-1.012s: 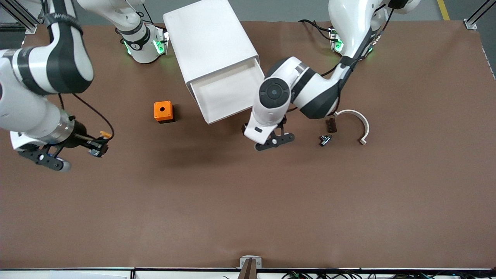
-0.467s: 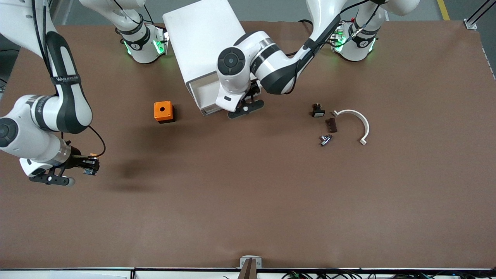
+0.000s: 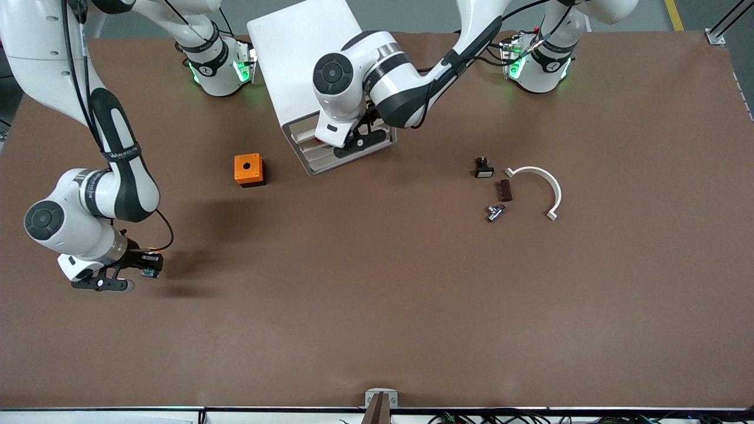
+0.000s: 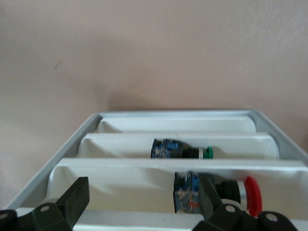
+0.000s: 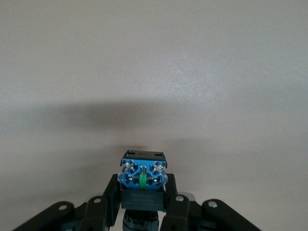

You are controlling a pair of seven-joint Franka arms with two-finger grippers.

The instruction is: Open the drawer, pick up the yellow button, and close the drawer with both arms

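Your left gripper (image 3: pixel 359 139) has pushed the drawer (image 3: pixel 330 150) almost fully into the cabinet (image 3: pixel 294 53), fingers spread wide and empty. Your right gripper (image 3: pixel 146 266) has come low over the worktop (image 3: pixel 412 294), its fingers closed on the button (image 5: pixel 142 179). I judge only the setting down remains.

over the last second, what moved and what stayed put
The left gripper swung from over bare table to the cabinet front and pushed the open drawer in; it now looks shut. The right gripper, shut on the button, moved down toward the front camera. The orange cube and small parts stayed.
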